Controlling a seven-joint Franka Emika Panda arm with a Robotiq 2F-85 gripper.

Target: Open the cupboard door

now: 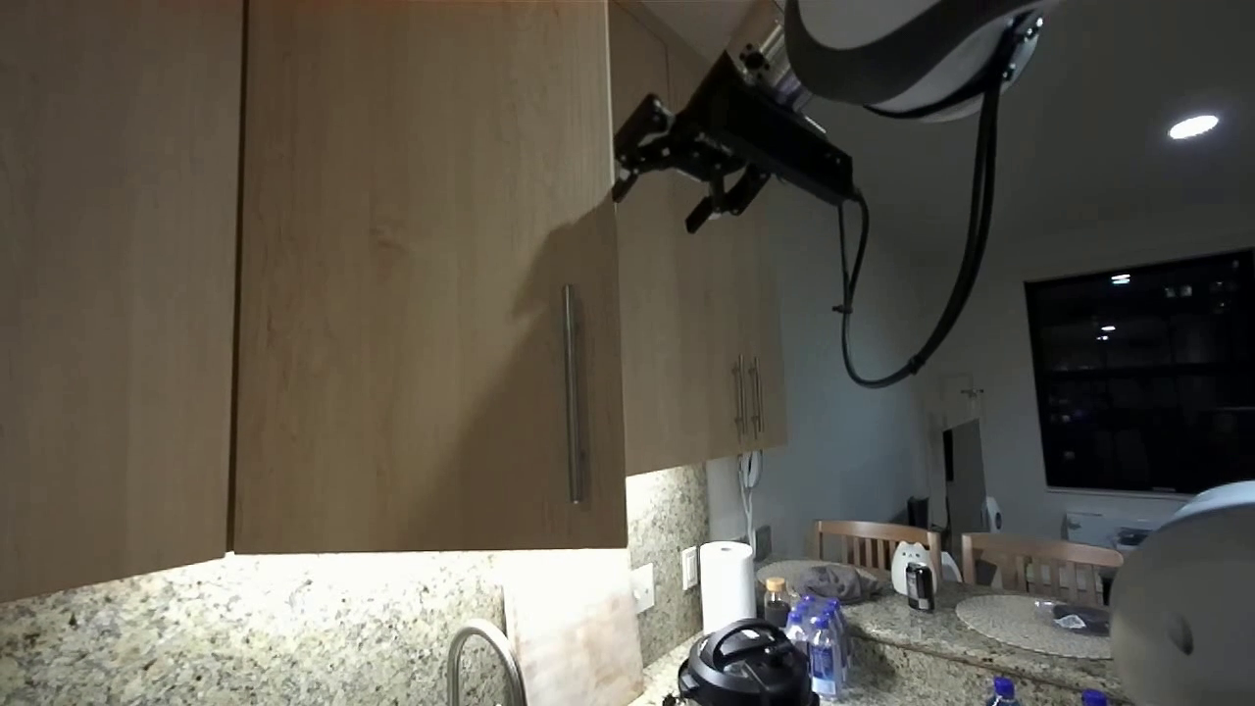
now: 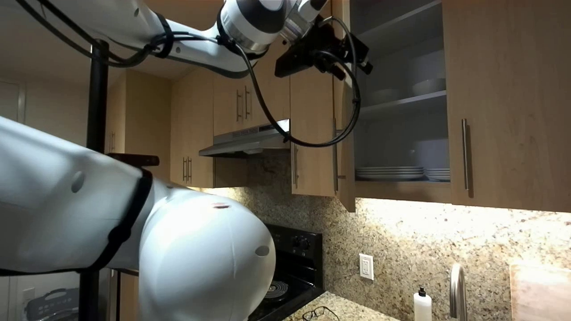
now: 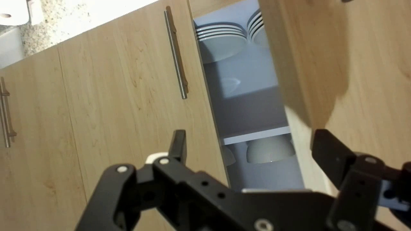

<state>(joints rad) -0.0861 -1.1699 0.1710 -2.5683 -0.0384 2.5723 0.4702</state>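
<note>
The cupboard door [image 1: 422,294] is light oak with a silver bar handle [image 1: 574,392] near its right edge. In an exterior view it shows nearly edge-on [image 2: 348,191], swung part open. In the wrist view its face [image 3: 375,89] is at the right; its handle is mostly out of frame. My gripper [image 1: 656,212] is open and empty near the door's free edge, above handle height; it also shows in an exterior view [image 2: 354,72]. In the wrist view the fingers [image 3: 250,134] span the opening, one beside the door's edge. I cannot tell if it touches.
Shelves behind the door hold plates [image 2: 388,173] and bowls [image 2: 429,85]. A closed matching door [image 2: 513,111] stands beside the opening. A range hood [image 2: 250,138] hangs on the opposite side. Below are a faucet [image 1: 485,647], a black cooker [image 1: 750,667] and bottles [image 1: 824,647].
</note>
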